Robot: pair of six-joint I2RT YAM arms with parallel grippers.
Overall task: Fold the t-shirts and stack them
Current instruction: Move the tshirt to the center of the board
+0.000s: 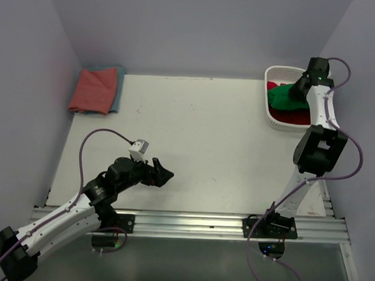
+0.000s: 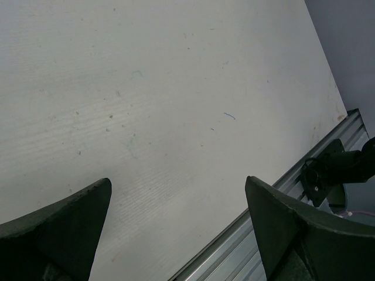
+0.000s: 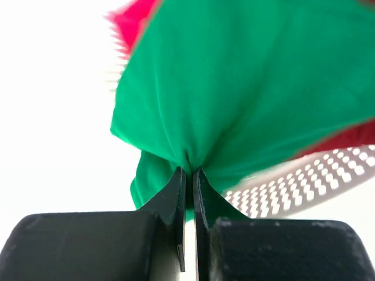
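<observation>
Pinching anything, the right fingers point(image 3: 176, 205)? — A

Yes. They are pressed nearly together on a pucker of the green shirt point(image 3: 246, 88), and the cloth gathers into folds right at their tips. — B

Where is that shirt? — A

In the basket point(image 1: 281, 72) at 2 o'clock on the bench point(image 1: 206, 129). It lies on top of the red shirt point(image 1: 293, 117), which shows under it toward 6 o'clock. From the wrist, red peeks past the green at 11 and 3 o'clock. The basket's white lattice shows at 4 o'clock. — B

And the right arm? — A

It rises from the rail point(image 1: 203, 224) at 5 o'clock and bends over the basket, with its wrist above the basket's 2 o'clock corner. — B

Left fingers point(image 2: 64, 234)? — A

Spread wide over bare bench marked with a few faint specks. That arm lies low at 7 o'clock. Its fingers point toward 3 o'clock, well apart from every shirt. From its wrist, the rail runs past at 4 o'clock. — B

The other shirts? — A

The pink shirt point(image 1: 94, 91) lies folded at 10 o'clock, near the left wall. It sits on the teal shirt point(image 1: 119, 89), of which only a strip shows along the 3 o'clock side. — B
</observation>
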